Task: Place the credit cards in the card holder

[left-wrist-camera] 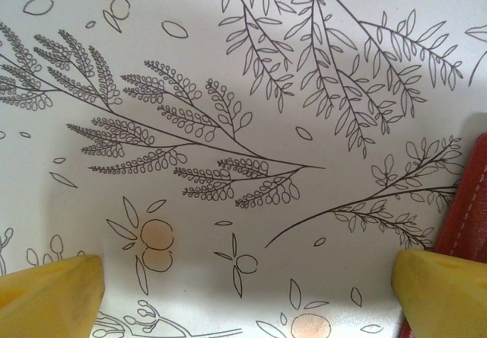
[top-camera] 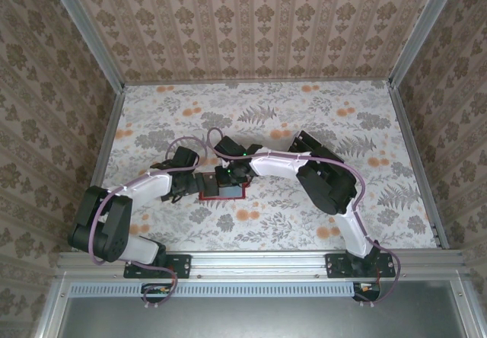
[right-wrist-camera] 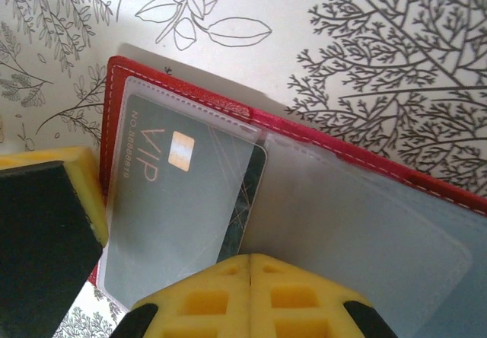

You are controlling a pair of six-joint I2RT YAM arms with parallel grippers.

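Right jaws, pinched shut, sit at three o'clock of the credit card (right-wrist-camera: 175, 201) in the card holder (right-wrist-camera: 114, 102); left jaws gape wide.

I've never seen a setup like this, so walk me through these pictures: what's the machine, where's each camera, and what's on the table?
A robot's left arm and right arm are bolted at the near edge of a flowered table. One picture looks down from above; the others come from a camera on each wrist. An open red card holder lies between the arms, a dark VIP card mostly tucked inside. The right pincer is shut at that card's edge; the left pincer is wide open, empty.
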